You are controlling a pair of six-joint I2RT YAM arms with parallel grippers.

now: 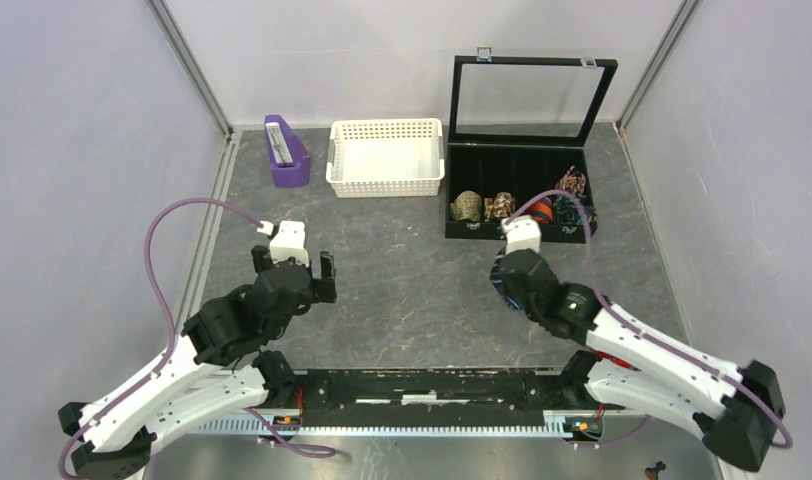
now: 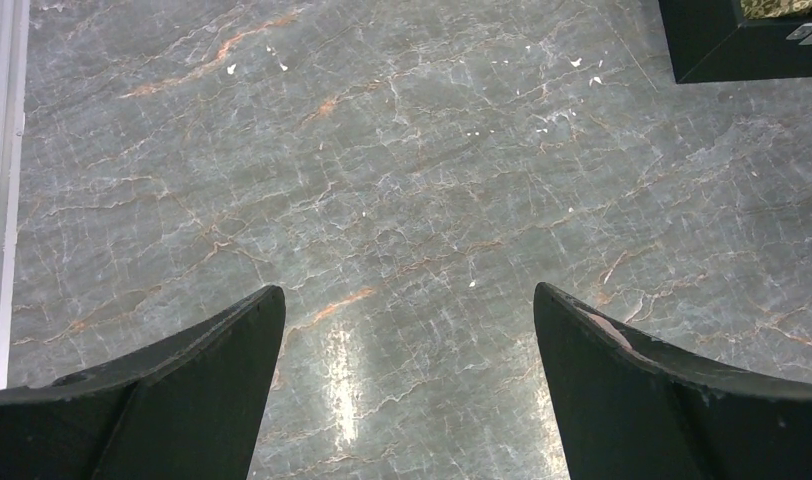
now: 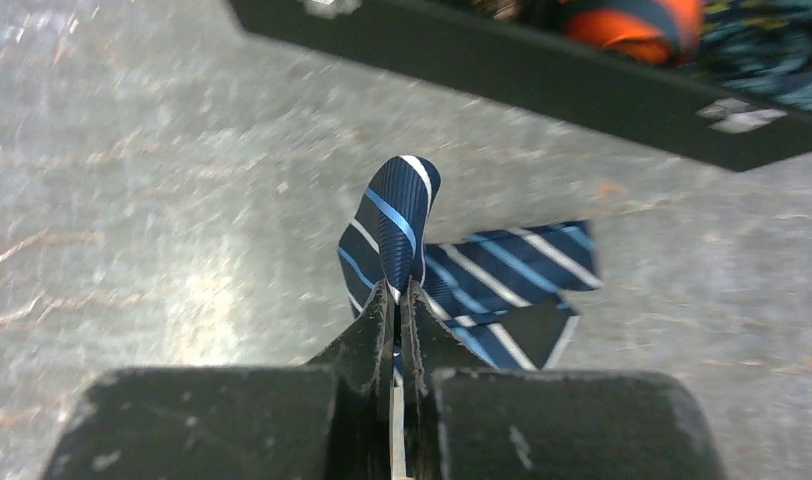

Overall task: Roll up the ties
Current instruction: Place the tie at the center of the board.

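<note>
The tie (image 3: 502, 268) is dark navy with thin light-blue and white stripes. My right gripper (image 3: 400, 290) is shut on a fold of it, so a small loop stands up above the fingertips and the rest trails to the right over the table. From above, only a sliver of the tie (image 1: 496, 279) shows under the right wrist, just in front of the black case. My left gripper (image 2: 407, 292) is wide open over bare table with nothing between its fingers. In the top view the left gripper (image 1: 294, 266) hangs left of centre, far from the tie.
A black case (image 1: 460, 232) with its glass lid up stands at the back right, holding olive (image 1: 467, 206), brown (image 1: 499, 207) and orange (image 1: 540, 210) rolls. A white basket (image 1: 386, 185) and a purple metronome (image 1: 285, 152) stand at the back. Grey walls enclose both sides.
</note>
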